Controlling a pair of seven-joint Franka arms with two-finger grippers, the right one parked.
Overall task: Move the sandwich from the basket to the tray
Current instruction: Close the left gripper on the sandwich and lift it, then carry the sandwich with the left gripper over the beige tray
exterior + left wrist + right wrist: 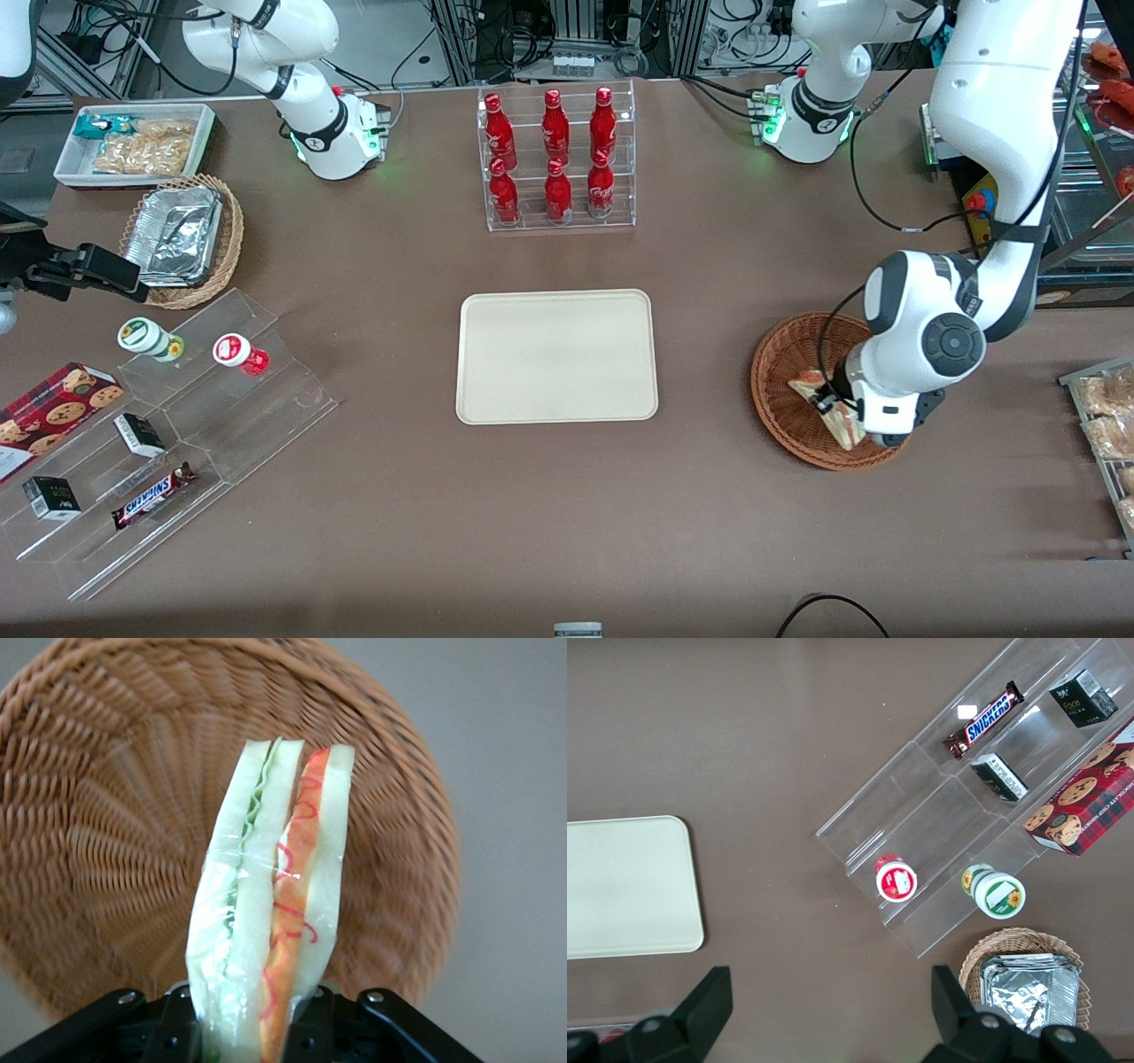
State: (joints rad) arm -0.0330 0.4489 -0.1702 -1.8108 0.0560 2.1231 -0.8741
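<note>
Gripping the sandwich [837,415] over the basket [780,390], the hand [849,416] sits low at the working arm's end of the surface [567,523].

From the front, the sandwich seems to rest on or just above the basket's weave, though the arm hides much of it; the tray [556,356] lies bare, well apart. At the wrist, the hand [257,1028] clamps the sandwich [270,912] by its lower end, basket [106,833] beneath.

You can read "SNICKERS" on the candy bar [983,721] on the clear stepped stand [939,815], and "Face" on the dark box [1083,696] beside it.
</note>
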